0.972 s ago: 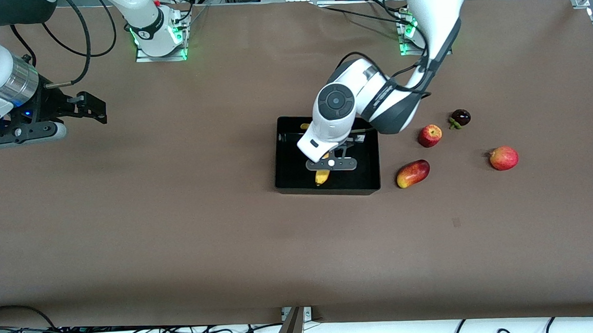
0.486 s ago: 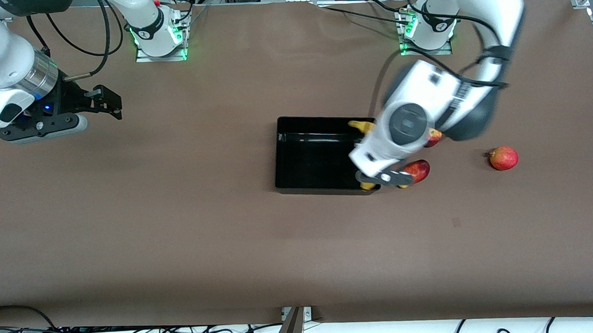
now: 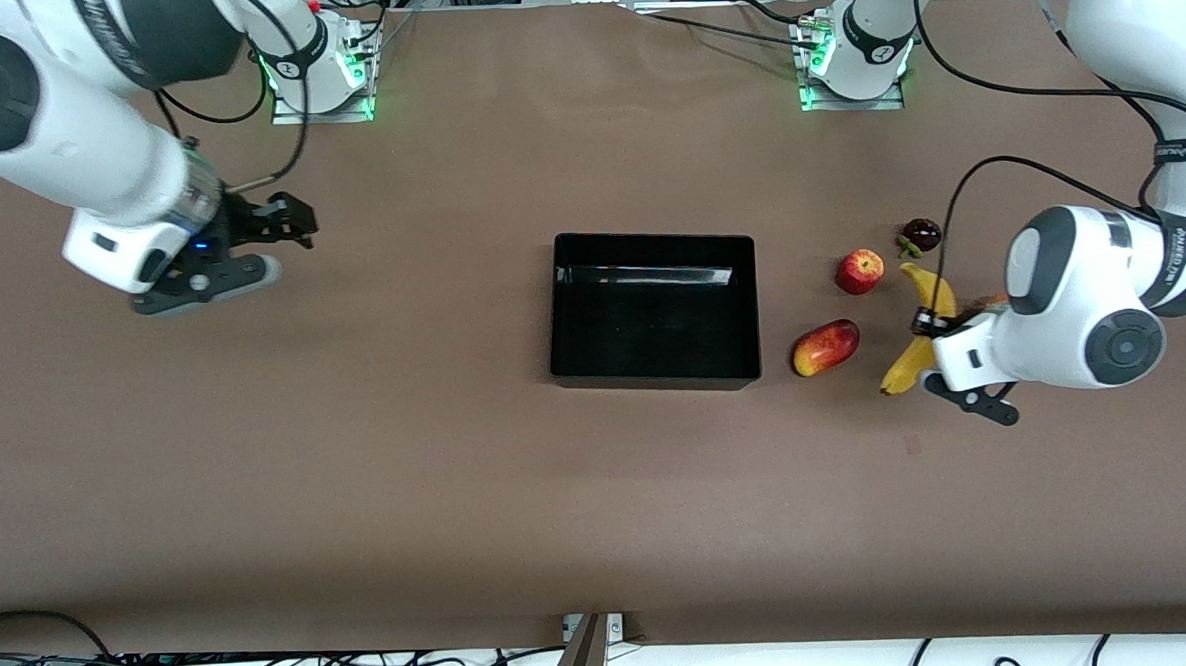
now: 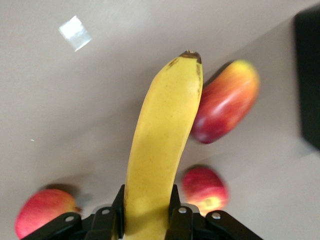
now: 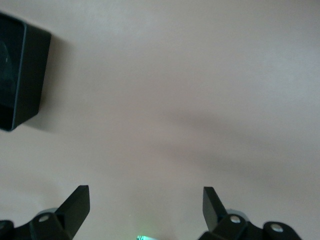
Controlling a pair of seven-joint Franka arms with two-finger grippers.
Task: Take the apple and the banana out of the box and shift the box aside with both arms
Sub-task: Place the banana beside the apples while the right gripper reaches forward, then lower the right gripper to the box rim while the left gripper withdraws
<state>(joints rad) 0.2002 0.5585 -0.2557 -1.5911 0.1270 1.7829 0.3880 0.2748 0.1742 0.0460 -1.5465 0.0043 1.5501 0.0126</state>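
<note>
On your brown worktop (image 3: pixel 358 463), the left gripper (image 3: pixel 939 343) clenches the banana (image 3: pixel 912 359) in the air beside the apple (image 3: pixel 859 271); the right gripper (image 3: pixel 283 221) hangs released, well apart from the box (image 3: pixel 655 375).

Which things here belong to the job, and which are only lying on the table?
Belong to the job:
- long curved yellow banana, held in the left hand
- small round red apple
- glossy black plastic tray

Only lying about:
- oblong red-yellow mango
- dark purple mangosteen
</note>
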